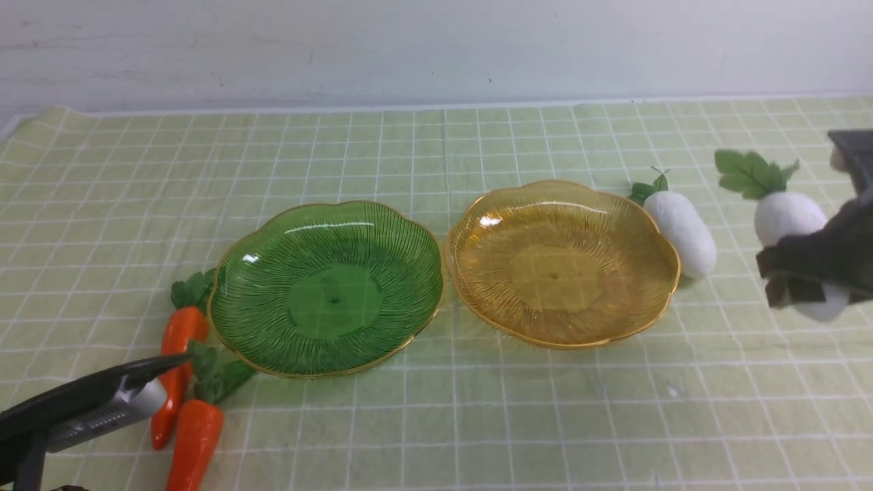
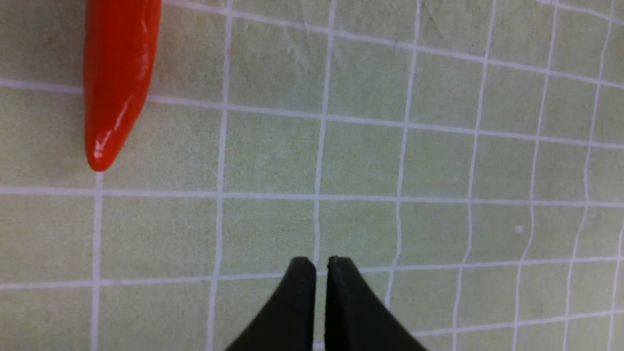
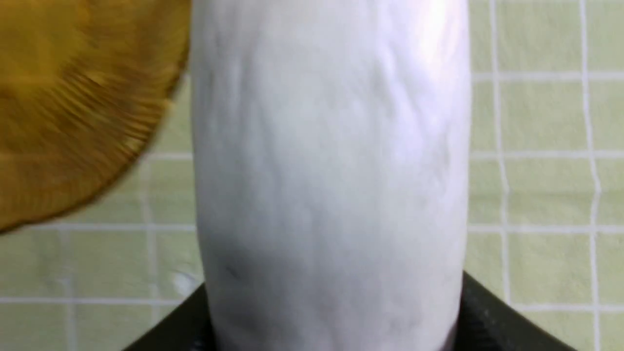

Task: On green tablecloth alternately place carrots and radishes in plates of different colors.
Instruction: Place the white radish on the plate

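Step in hand was judged to be the carry of a radish (image 1: 784, 215) to a plate. The radish was clamped across its body by the right gripper (image 1: 808, 281), fingers closed on both flanks in the right wrist view. It was seen at 3 o'clock of the amber plate (image 1: 559, 273), apart from the rim and apparently clear of the cloth (image 1: 477, 423), with its leaves at its 11 o'clock end. A second radish (image 1: 682, 232) was lying against the amber rim at about 2 to 3 o'clock, right in the likely path. Both plates were seen empty; the green plate (image 1: 327, 293) was set at 9 o'clock of the amber one, rims almost touching. The carrots (image 1: 194, 436) were lying on the cloth at 8 o'clock of the green plate, one partly hidden by the left gripper (image 2: 321, 267), whose fingers were drawn to a hairline gap with nothing held. Advice for the carry: height should be gained first, so that the second radish and the scalloped rim are cleared. The amber plate should be entered from above rather than sideways. The radish should be lowered flat, off centre, so that room is left for the second radish. Release should be made low, since a plump round body is likely to roll on ribbed plastic. The light plate should not be nudged on the way out.
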